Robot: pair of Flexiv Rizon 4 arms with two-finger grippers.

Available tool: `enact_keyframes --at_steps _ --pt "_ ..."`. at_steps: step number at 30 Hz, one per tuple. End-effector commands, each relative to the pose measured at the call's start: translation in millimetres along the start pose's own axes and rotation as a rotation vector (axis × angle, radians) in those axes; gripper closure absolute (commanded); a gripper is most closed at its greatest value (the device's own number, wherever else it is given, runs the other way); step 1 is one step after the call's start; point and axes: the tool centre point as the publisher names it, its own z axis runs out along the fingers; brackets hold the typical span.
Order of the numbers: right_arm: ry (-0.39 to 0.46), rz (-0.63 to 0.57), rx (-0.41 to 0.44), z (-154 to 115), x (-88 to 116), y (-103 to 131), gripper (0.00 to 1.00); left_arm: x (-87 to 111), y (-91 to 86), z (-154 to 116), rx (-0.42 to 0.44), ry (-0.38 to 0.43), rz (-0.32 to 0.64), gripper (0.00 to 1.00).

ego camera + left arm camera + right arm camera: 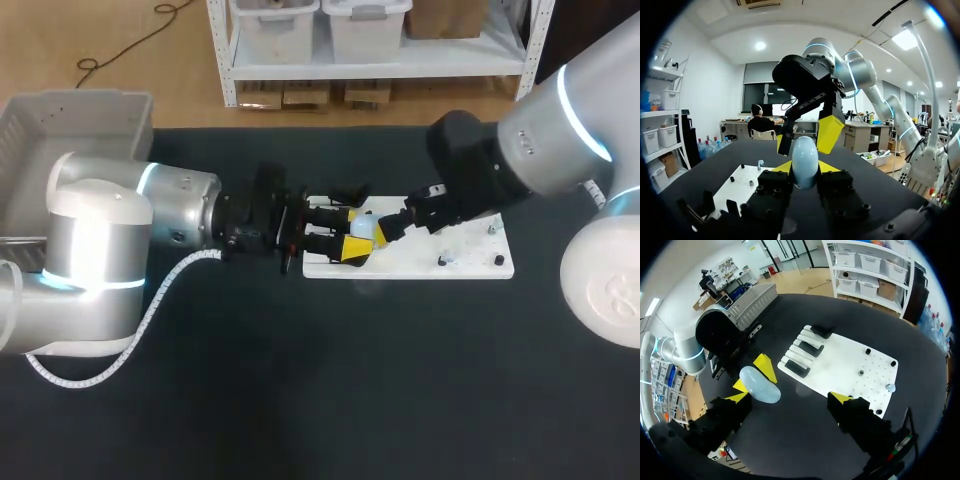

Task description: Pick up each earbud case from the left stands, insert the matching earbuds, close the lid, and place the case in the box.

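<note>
Between the yellow tips of the left tool, gripped from both sides, sits a pale blue earbud case, lid seemingly shut. Just beyond, the right tool hangs open above the white board. The likely next move is opening the lid for the earbuds.

You've got a black table top on a light wooden floor. Past the table's far edge stands white metal shelving holding pale storage bins. A black cable loops on the floor. In the left wrist view: white walls, round ceiling lights, a dark window, desks below it.
</note>
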Motion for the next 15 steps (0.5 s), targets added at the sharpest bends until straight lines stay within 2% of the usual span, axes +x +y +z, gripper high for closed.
enact_keyframes --at_steps 1,15 --pt "-0.003 0.001 0.009 0.5 -1.7 -0.2 0.00 0.6 -0.7 0.9 -0.001 -0.001 0.001 1.00" --pt "-0.028 -0.011 0.022 -10.6 -13.2 -0.2 0.00 0.6 -0.7 0.9 -0.001 -0.001 0.001 1.00"
